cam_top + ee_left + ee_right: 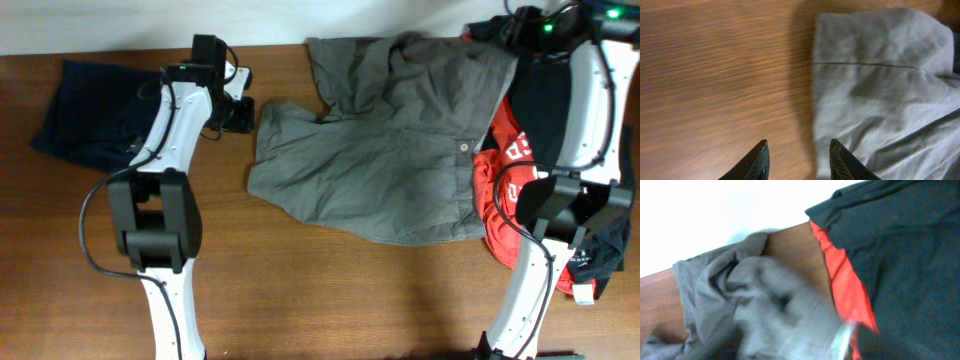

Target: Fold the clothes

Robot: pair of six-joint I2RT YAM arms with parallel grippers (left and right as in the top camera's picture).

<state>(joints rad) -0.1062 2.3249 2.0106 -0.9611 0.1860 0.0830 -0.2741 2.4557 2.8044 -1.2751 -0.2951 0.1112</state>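
Observation:
The grey-olive shorts (385, 150) lie spread across the middle of the table, waistband and button to the right. My left gripper (240, 112) is open at the left leg's hem. In the left wrist view its jaws (798, 150) straddle the cloth's edge (875, 90), with the right finger over the cloth and the left finger over bare wood. My right gripper (512, 32) hovers at the shorts' far right corner. In the right wrist view the shorts (765, 305) are blurred and close, and the fingers show as dark blurs in front of them.
A dark navy denim garment (85, 125) lies at the far left. A red T-shirt (500, 175) and a black T-shirt (540, 100) are piled at the right, and both show in the right wrist view (845, 285) (905, 255). Bare wood (330, 290) runs along the front.

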